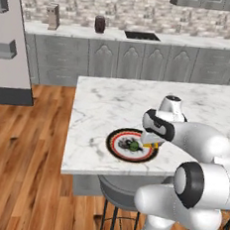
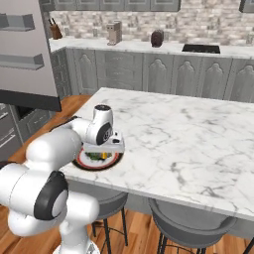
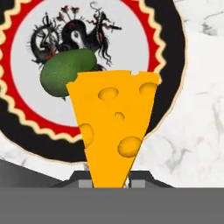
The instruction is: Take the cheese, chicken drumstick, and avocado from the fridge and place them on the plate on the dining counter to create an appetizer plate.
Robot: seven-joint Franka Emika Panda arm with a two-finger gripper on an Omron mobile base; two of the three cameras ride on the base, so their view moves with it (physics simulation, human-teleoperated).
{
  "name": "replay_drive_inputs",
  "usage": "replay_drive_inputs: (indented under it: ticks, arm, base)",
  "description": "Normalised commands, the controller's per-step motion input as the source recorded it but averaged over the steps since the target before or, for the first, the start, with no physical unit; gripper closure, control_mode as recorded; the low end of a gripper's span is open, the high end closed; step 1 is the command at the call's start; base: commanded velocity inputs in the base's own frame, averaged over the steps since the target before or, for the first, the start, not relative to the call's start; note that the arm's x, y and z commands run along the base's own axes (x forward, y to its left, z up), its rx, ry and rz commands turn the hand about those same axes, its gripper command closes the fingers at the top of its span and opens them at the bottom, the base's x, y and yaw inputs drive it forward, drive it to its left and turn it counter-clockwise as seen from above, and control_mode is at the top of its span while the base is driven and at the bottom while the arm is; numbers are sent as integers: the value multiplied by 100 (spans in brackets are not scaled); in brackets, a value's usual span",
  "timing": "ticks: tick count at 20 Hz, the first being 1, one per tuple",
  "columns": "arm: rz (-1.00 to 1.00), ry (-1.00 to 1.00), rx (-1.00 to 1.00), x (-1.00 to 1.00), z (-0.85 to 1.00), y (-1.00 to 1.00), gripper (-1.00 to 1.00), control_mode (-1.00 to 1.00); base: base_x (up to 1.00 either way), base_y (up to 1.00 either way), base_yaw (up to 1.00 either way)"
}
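Note:
My gripper (image 3: 111,181) is shut on the cheese (image 3: 113,127), a yellow-orange wedge with holes that hangs just over the near edge of the plate (image 3: 175,57). The dark green avocado (image 3: 65,70) lies on the plate's white centre, right behind the cheese. In the left base view the gripper (image 1: 149,140) hovers over the plate (image 1: 115,142) near the front edge of the dining counter (image 1: 103,106), with the avocado (image 1: 133,146) beside it. The chicken drumstick is out of view. The fridge (image 1: 9,42) door stands open at the far left.
Two grey stools (image 1: 117,192) (image 2: 188,221) are tucked under the island's front edge. Behind the island runs the wall counter with a black cooktop, a dark jar (image 1: 100,24) and a knife block (image 2: 55,31). Wood floor lies to the left.

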Motion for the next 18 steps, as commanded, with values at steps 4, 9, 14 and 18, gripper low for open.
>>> replay_drive_inputs:
  ticks: [4,9,14,18]
  arm:
    - [-4,0,0,26,-16,-29,100,-100]
    - [-1,0,0,45,-15,2,100,-100]
    - [-2,0,0,48,-5,7,100,-100]
    - [-1,0,0,35,-20,1,100,-100]
  base:
    - [0,0,0]
    - [0,0,0]
    - [0,0,0]
    - [0,0,0]
